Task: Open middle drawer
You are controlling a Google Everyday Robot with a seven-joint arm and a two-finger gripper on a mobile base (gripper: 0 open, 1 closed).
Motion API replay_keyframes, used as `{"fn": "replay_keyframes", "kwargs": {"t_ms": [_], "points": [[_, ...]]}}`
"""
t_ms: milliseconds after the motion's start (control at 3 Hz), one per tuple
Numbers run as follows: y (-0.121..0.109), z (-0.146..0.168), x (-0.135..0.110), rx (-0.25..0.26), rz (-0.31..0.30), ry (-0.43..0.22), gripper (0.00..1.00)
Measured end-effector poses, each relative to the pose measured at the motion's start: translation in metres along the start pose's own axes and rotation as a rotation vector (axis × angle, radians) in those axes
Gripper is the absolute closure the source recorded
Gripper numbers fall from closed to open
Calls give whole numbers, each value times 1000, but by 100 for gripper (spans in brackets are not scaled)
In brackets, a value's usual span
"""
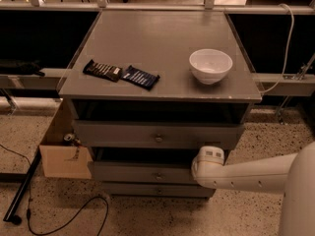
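Middle drawer point(142, 173) is the second grey front down on the cabinet point(147, 43), small round knob point(158, 176) dead centre, dark gap above it. Anyone spot the gripper? (dan)

Yep, gripper point(203, 165) is at the cabinet's front right, up against that drawer's right end. Can't tell how open it is or whether it's got hold of anything. (kev)

This looks like a lab or workshop. There is a speckled hard floor point(147, 215), a loose cable point(74, 215) and a cardboard box point(64, 159) beside a grey drawer counter point(157, 48). The claw point(201, 167) sits at the right front of the middle drawer point(142, 172).
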State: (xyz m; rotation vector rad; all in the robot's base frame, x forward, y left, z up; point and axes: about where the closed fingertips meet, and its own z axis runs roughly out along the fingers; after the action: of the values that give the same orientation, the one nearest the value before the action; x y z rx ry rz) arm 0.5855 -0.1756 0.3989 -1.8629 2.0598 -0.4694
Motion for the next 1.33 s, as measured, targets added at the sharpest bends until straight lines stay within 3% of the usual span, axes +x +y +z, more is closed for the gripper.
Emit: {"fn": "replay_keyframes", "kwargs": {"t_ms": [1000, 1333], "points": [[3, 2, 2, -5, -4, 7, 27], [48, -1, 26, -22, 11, -5, 40]]}}
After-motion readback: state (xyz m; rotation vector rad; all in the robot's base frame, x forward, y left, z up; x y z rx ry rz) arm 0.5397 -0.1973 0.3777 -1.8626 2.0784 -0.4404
